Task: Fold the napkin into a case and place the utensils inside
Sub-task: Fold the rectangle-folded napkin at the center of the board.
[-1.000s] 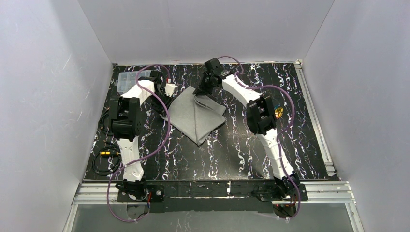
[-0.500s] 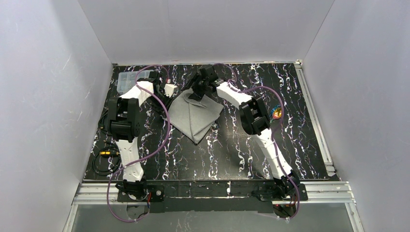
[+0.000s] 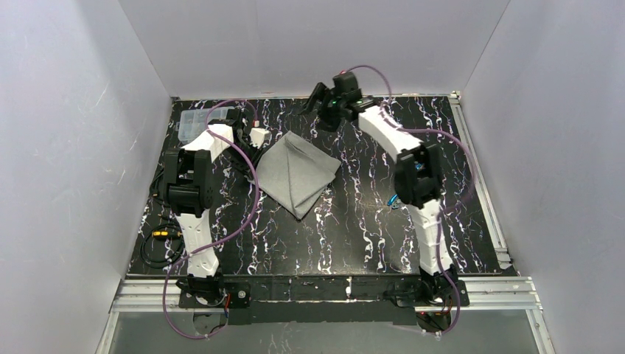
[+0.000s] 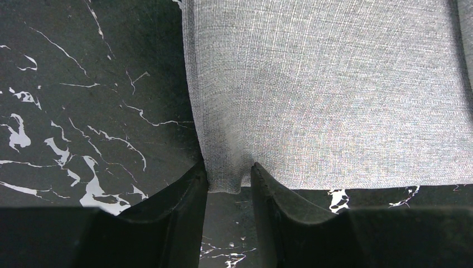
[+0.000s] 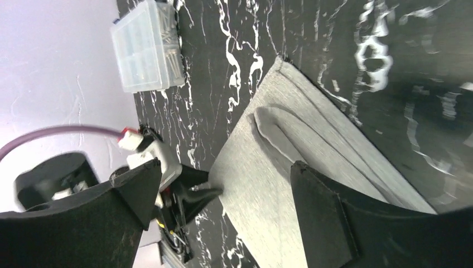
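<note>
The folded napkin [image 3: 297, 171] lies flat on the desk [image 3: 354, 221], upper centre of the top view. The left fingers [image 4: 181, 209] pinch its left edge between them. The right fingers [image 5: 323, 218] gape wide, clear of the cloth, toward the frame's top.

You have one grey napkin [image 3: 295, 173] on one marbled black table [image 3: 354, 228], and one clear compartment box [image 3: 193, 123]. Count two arms, the left arm [image 3: 193, 184] and the right arm [image 3: 413, 177], and two grippers, the left gripper [image 4: 230, 174] and the right gripper [image 5: 223, 167], with two purple cables [image 3: 243, 214], one along each arm. You can see just one blue utensil [image 3: 395, 198], and one black cable coil [image 3: 156, 247].
</note>
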Motion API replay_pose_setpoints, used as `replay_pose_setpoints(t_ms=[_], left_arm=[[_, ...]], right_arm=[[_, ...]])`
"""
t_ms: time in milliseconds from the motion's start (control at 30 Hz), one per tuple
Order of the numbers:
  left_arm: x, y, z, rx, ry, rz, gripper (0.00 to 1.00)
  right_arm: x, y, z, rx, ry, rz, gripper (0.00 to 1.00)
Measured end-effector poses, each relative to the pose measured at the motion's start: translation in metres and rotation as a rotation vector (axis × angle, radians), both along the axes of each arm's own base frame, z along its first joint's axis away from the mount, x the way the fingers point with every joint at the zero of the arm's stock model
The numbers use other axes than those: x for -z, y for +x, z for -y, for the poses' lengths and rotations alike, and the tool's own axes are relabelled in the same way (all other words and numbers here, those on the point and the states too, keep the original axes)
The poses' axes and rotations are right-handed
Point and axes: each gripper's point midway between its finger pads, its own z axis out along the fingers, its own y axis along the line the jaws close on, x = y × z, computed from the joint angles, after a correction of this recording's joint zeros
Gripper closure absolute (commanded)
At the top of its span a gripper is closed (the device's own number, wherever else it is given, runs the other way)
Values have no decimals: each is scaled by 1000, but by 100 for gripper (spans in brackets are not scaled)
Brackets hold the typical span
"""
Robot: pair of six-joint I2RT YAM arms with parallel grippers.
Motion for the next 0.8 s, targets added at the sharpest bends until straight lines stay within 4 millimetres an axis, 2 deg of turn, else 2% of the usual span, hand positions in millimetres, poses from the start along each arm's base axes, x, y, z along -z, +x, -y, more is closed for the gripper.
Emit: replay_pose_setpoints(t_ms=[100,167,200,300,400,500,600,800], left_arm=[[0,0,0,-3,-5,-1,68],[0,0,0,-2,-8,-2,68],[0,0,-1,-3,-8,-2,68],[-1,-1,-1,-4,-9,-7,68],[-1,-5,-2,-8,-10,-24,69],[-1,-8,-3,-17,-12,-45,69],[-2,-8,-3,-24,-17,-60,70],[-2,-8,-3,-29,-24,-72,70]], right_arm=[[-31,-18,39,13,-49,51,18],[-38,-47,63,13,-82,50,24],[-35,-65,72,8,-100,37,25],[-10,-113,85,-17,-160,-17,27],[31,-158,89,-57,-228,-105,27],[58,-186,88,-91,-267,-167,27],[71,-196,90,-95,-282,-194,27],[73,-184,90,-57,-283,-145,30]])
